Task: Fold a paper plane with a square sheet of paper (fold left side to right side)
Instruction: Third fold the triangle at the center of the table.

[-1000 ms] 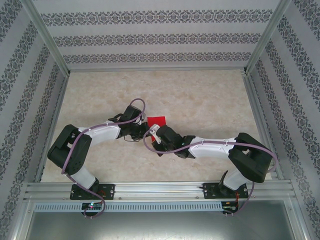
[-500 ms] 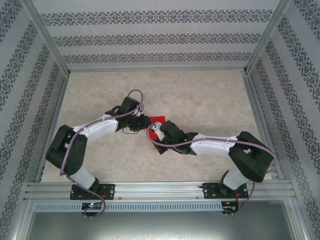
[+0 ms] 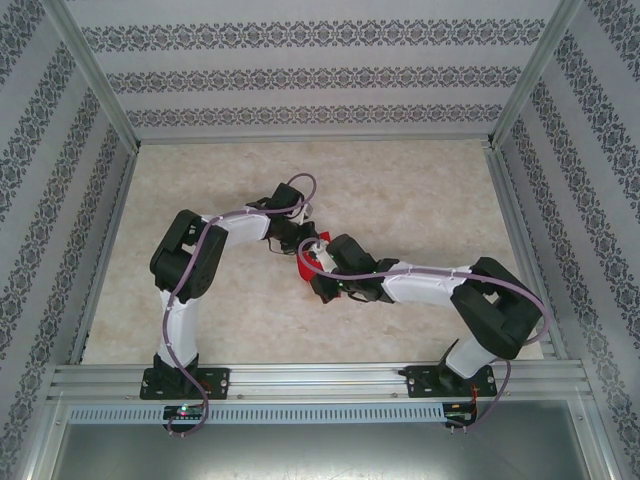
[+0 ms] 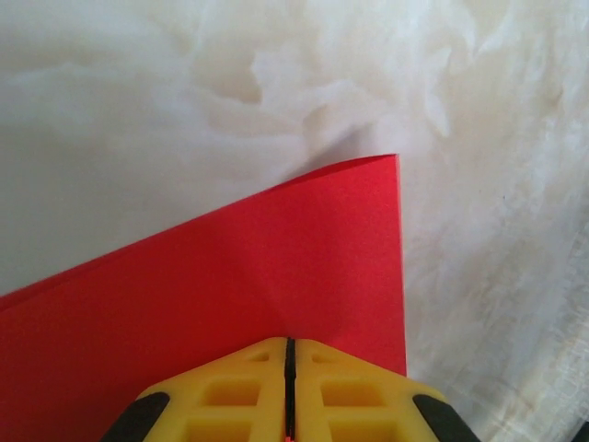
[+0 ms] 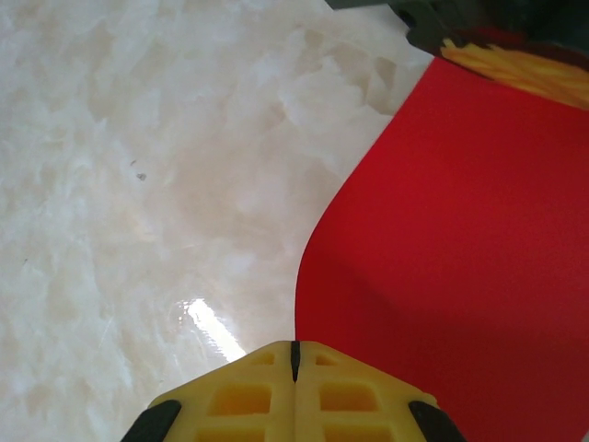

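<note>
Fingers of our right gripper (image 5: 294, 361) sit pressed together at the bottom of its wrist view. The square sheet of paper (image 5: 460, 239) runs into their seam by its near edge, so we judge them nipped on it. Our left gripper (image 4: 289, 364) is still closing on the red sheet, with a sliver of red showing in its seam. Beyond the fingers the paper curves in a bow above the table (image 3: 420, 190), held mid-table between both wrists with one corner free. The risk from here is one clamped grip and one still closing on one thin sheet. If we pull apart or twist unevenly, it could tear or buckle. If the edges land misaligned, the crease would set crooked. A shallow edge grip could also slip.
</note>
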